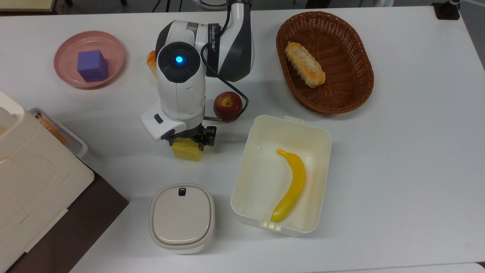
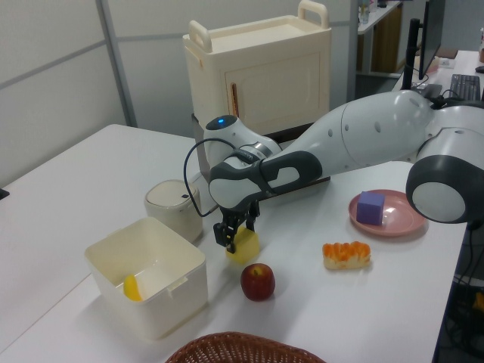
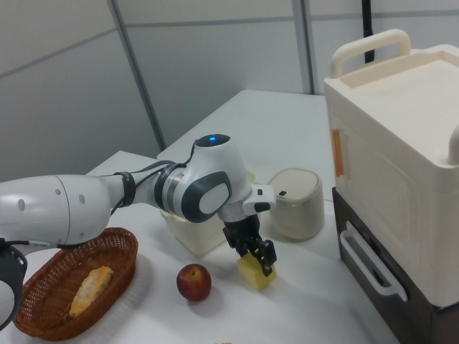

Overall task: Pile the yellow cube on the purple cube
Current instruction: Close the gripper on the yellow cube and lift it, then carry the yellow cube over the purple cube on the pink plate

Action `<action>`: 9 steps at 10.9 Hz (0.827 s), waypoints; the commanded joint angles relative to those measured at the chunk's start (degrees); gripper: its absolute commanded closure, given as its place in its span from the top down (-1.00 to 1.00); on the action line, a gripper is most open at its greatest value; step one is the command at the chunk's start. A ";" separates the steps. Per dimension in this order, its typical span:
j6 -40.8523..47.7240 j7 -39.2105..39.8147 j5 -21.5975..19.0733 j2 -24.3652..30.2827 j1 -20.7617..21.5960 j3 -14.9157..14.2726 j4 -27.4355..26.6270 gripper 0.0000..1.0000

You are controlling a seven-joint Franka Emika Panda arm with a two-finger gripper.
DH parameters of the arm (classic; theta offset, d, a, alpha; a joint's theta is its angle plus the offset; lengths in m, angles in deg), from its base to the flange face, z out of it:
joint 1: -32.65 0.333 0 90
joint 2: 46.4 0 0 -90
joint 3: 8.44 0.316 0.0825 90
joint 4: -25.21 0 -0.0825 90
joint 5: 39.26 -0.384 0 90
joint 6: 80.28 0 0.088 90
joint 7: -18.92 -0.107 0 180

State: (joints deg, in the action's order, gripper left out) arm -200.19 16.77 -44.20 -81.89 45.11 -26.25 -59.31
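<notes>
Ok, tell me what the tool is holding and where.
The tool straddles the yellow cube, a finger at each of two opposite sides; the cube sits on the table. A firm hold cannot be told.

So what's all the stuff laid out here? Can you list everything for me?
yellow cube: one, pale yellow, on the table between the gripper's fingers
purple cube: one, violet, on the pink plate
pink plate: one, top view's upper left
apple: one, red, beside the arm
wicker basket: one, brown, holding a bread roll
open box: one, cream, holding a yellow banana
lidded container: one, off-white, below the yellow cube in the top view
orange pastry: one, near the pink plate
cabinet: one, cream, on a dark base
gripper: one, black, down around the yellow cube
</notes>
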 commanded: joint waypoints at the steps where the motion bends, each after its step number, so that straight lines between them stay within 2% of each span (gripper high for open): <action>1: -0.24 0.66 0.89 3.65 0.21 -0.30 -1.35 -0.87; 4: 7.82 3.98 1.07 10.86 -1.20 -1.17 -1.09 -0.90; 7: 18.80 10.40 1.50 16.93 -5.40 -1.96 -1.00 -0.90; 9: 23.04 14.44 3.96 18.96 -8.31 -2.14 -1.00 -0.89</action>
State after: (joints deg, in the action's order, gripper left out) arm -180.70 26.74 -42.48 -66.12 39.06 -28.27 -58.40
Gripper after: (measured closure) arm 0.392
